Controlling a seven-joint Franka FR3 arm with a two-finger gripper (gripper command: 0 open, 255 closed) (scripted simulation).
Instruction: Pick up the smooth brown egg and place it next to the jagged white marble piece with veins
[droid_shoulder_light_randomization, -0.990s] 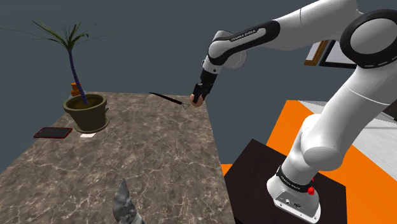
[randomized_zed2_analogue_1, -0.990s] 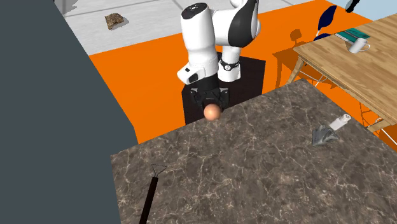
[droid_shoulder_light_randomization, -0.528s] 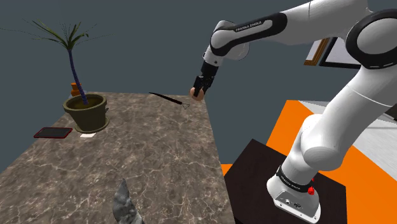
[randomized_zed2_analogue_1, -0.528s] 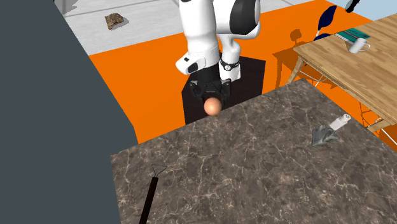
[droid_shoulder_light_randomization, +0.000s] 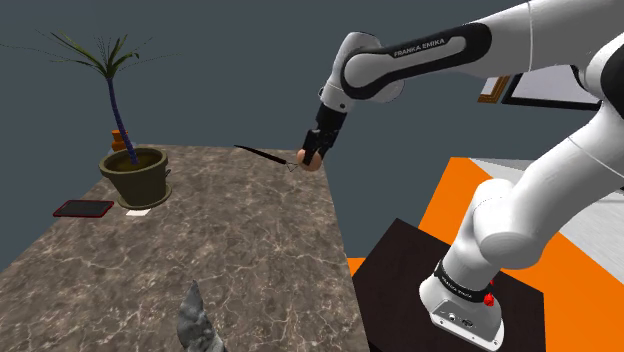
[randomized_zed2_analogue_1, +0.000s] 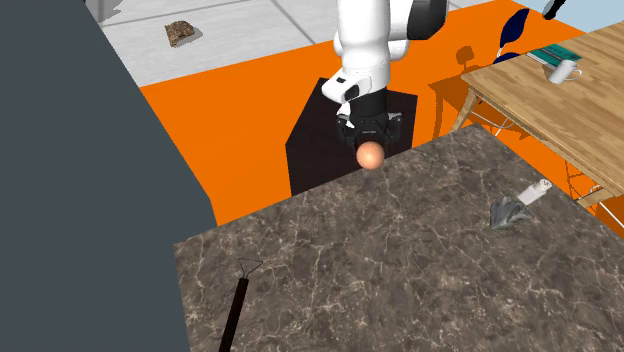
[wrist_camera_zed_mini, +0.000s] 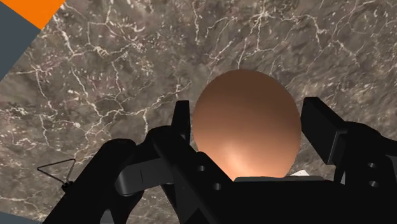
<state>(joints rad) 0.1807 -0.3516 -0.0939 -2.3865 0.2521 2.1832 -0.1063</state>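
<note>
Pincer (wrist_camera_zed_mini: 248, 111) clasps egg (randomized_zed2_analogue_1: 371, 155) aloft by the worktop (randomized_zed2_analogue_1: 400, 260) edge | marble (randomized_zed2_analogue_1: 510, 213) lies well apart | risk: smooth shell may slip mid-carry, drop past the edge, or roll away once released.

A dark brown marble tabletop (droid_shoulder_light_randomization: 220, 240) with pale veins takes up the foreground, backed by a plain slate-grey wall (droid_shoulder_light_randomization: 220, 70). The bright orange floor (randomized_zed2_analogue_1: 230, 110) meets pale grey tiles (randomized_zed2_analogue_1: 240, 35) farther off. A wooden table (randomized_zed2_analogue_1: 570, 110) stands near the tabletop. A framed picture (droid_shoulder_light_randomization: 545, 88) hangs at the shoulder view's right.
</note>
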